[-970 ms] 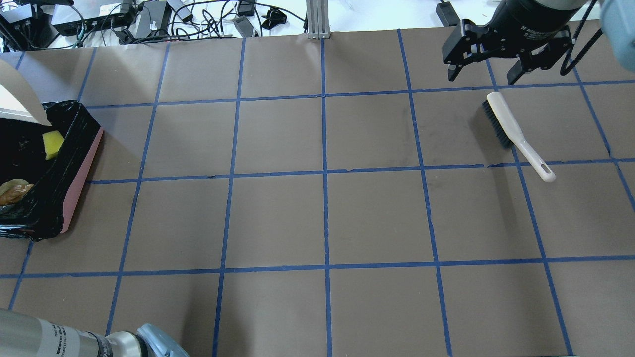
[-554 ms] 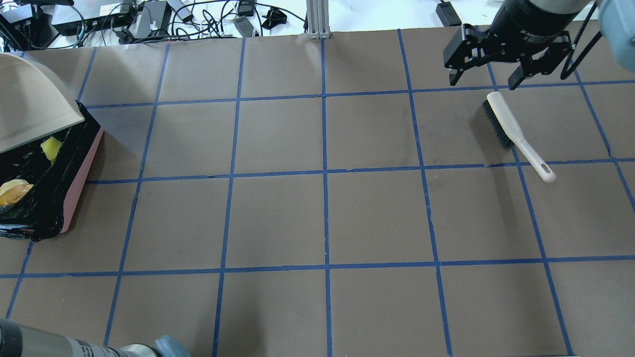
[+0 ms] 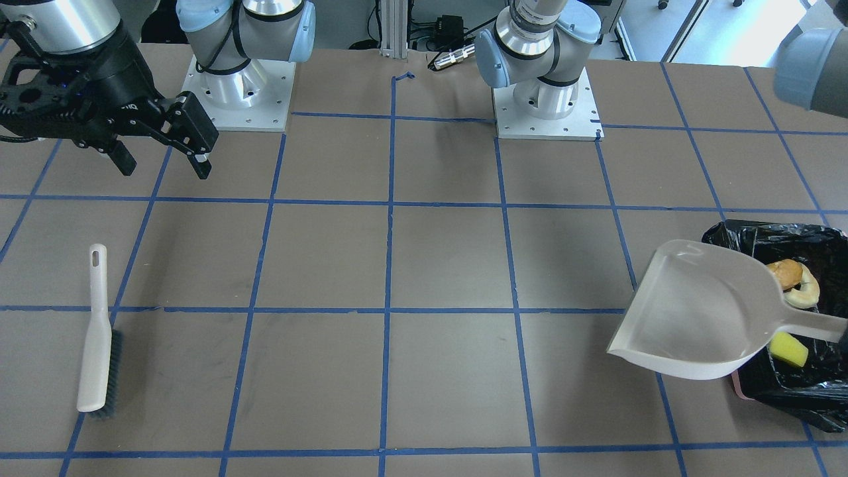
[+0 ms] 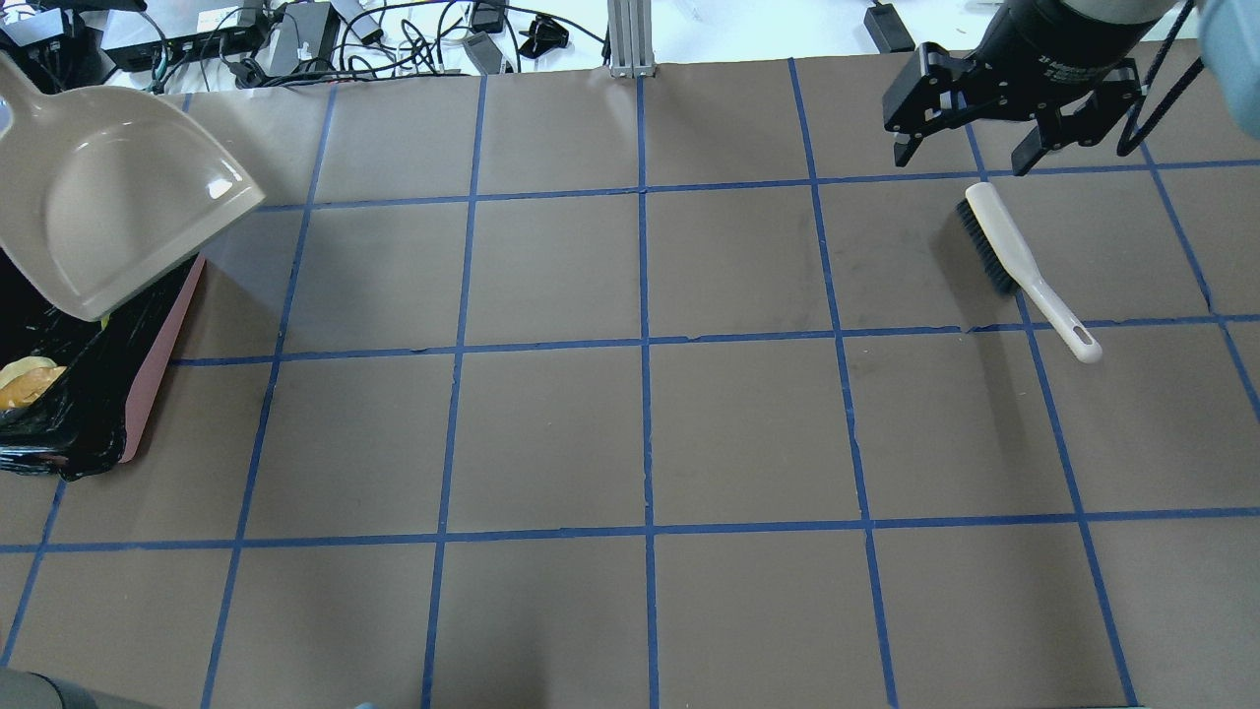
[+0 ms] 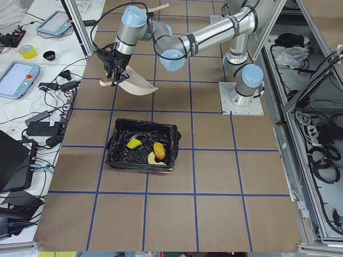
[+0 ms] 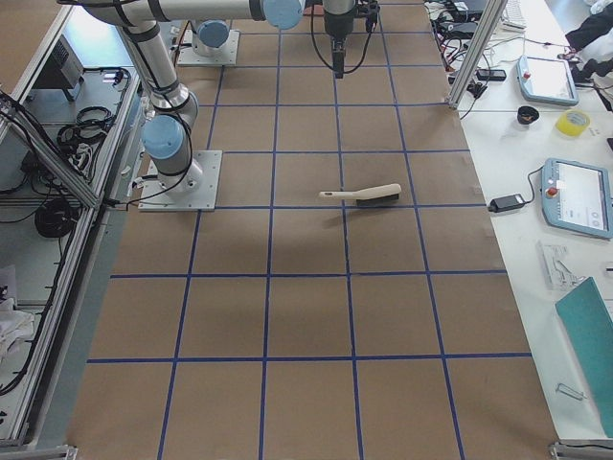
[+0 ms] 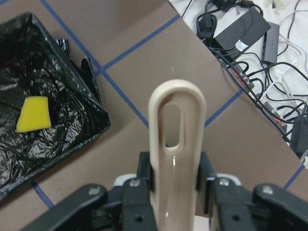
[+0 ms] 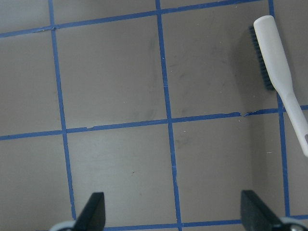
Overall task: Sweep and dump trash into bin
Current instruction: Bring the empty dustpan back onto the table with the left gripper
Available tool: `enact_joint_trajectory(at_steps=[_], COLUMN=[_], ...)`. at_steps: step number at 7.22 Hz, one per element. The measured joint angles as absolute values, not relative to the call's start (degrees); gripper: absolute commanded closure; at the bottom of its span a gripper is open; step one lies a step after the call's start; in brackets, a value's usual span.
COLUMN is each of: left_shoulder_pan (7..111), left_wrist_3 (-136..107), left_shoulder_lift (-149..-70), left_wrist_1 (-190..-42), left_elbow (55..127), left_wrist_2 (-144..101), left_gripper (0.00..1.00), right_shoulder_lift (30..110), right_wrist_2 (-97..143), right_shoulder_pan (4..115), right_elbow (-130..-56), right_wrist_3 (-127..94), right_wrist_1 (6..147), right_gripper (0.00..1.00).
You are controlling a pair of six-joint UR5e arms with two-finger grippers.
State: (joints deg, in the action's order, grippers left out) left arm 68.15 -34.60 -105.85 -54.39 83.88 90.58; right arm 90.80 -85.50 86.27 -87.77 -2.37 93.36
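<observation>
The bin, pink with a black bag, stands at the table's left end; its pink wall shows in the overhead view. In it lie the bun, the croissant piece and the yellow sponge. The sponge also shows in the left wrist view. My left gripper is shut on the handle of the beige dustpan. It holds the empty dustpan in the air over the bin's far end. My right gripper is open and empty, just beyond the brush.
The brush lies flat on the table at the right; it also shows in the front view and the right wrist view. Cables and power bricks lie past the table's far edge. The arm bases stand at the near edge.
The dustpan has sunk and swung right, coming further into the overhead view, and it now hides the sponge there. My right gripper has barely moved and stays open.
</observation>
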Motion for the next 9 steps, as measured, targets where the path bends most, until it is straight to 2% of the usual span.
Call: enact_joint_trajectory(at_steps=[4,9], left_shoulder_pan=[76.55,78.00], left_wrist_3=[-63.05,-71.08], left_shoulder_lift=[-111.47,-119.96], left_wrist_1=[-56.45,-50.36], left_elbow=[88.25,87.96], left_wrist_2=[93.96,96.64], left_gripper=[1.00,1.00], right_shoulder_lift=[90.82,90.96], right_wrist_2=[-86.01,-86.29], right_shoulder_pan=[85.75,85.32], right_elbow=[-87.99,-87.86], right_wrist_3=[-2.45,-2.46], right_wrist_1=[93.16,93.67], right_gripper=[0.00,0.00])
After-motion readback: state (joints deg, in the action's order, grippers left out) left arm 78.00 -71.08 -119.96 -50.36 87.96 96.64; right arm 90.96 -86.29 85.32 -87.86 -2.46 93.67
